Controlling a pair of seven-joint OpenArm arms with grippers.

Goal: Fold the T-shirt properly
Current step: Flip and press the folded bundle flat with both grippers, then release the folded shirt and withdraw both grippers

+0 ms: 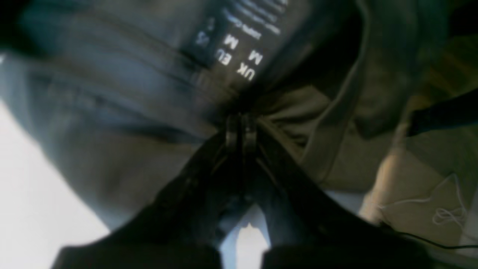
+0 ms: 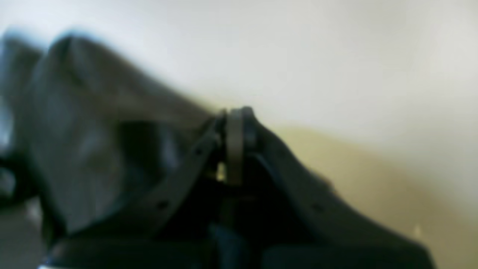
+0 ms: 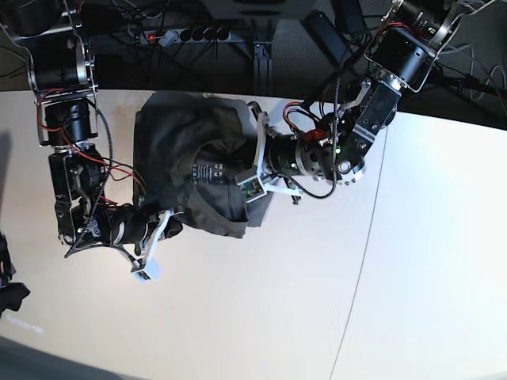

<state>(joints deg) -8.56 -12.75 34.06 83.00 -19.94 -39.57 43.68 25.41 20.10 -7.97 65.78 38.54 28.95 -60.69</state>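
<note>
The dark grey-olive T-shirt [image 3: 178, 131] is held up bunched between my grippers over the white table at the back middle. Its white printed size label [image 1: 239, 52] shows just beyond my left gripper [image 1: 241, 125], whose jaws are shut on a pinch of fabric near the neck. In the base view the left gripper [image 3: 247, 178] sits at the shirt's right side. My right gripper [image 2: 235, 119] is shut on a thin edge of the shirt, with blurred shirt fabric [image 2: 74, 130] to its left. In the base view the right gripper [image 3: 169, 222] holds the shirt's near left edge.
The white table [image 3: 317, 317] has a seam [image 3: 371, 214] running down its right part. A power strip [image 3: 186, 35] and cables lie behind the table's back edge. A dark object [image 3: 8, 289] sits at the left edge.
</note>
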